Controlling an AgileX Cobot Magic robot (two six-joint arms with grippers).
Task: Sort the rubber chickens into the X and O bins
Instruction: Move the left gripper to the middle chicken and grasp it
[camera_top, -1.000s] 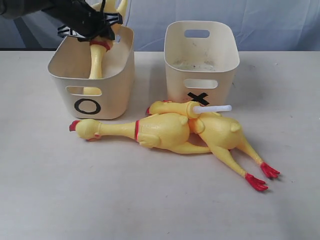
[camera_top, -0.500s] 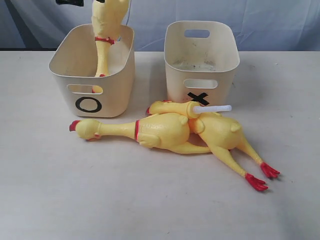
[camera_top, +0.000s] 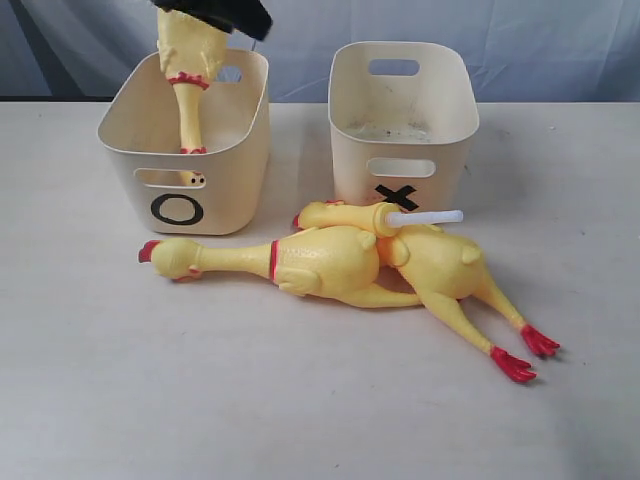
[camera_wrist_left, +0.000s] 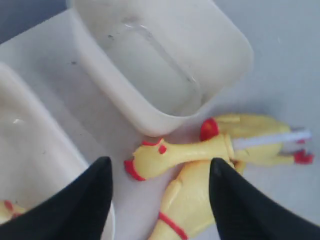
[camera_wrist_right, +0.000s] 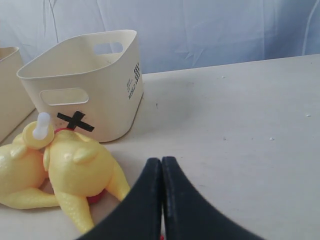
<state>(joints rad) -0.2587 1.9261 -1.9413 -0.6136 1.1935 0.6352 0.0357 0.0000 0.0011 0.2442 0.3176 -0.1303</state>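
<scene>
One rubber chicken (camera_top: 185, 75) stands head-down in the O bin (camera_top: 215, 195), its body rising above the rim. My left gripper (camera_top: 215, 12) hangs just above it; the left wrist view shows this gripper (camera_wrist_left: 160, 161) open with nothing between its black fingers (camera_wrist_left: 85, 200). Three more chickens lie crossed on the table before the bins: one with a red neck band (camera_top: 300, 262), one with red feet to the right, and a small one with a white stick (camera_top: 440, 262). The X bin (camera_top: 445, 150) holds no chicken. My right gripper (camera_wrist_right: 161, 161) is shut and empty, low over the table beside the red-footed chicken.
The table (camera_top: 300, 400) is open toward the near edge and to the right of the X bin (camera_wrist_right: 90, 85). A blue cloth backdrop (camera_top: 520, 50) hangs behind the bins. The two bins stand side by side with a narrow gap.
The left gripper lifted off the O bin and its jaws widened, letting go of the chicken. The chicken's body has tipped slightly left inside the bin. The table chickens have not moved.
</scene>
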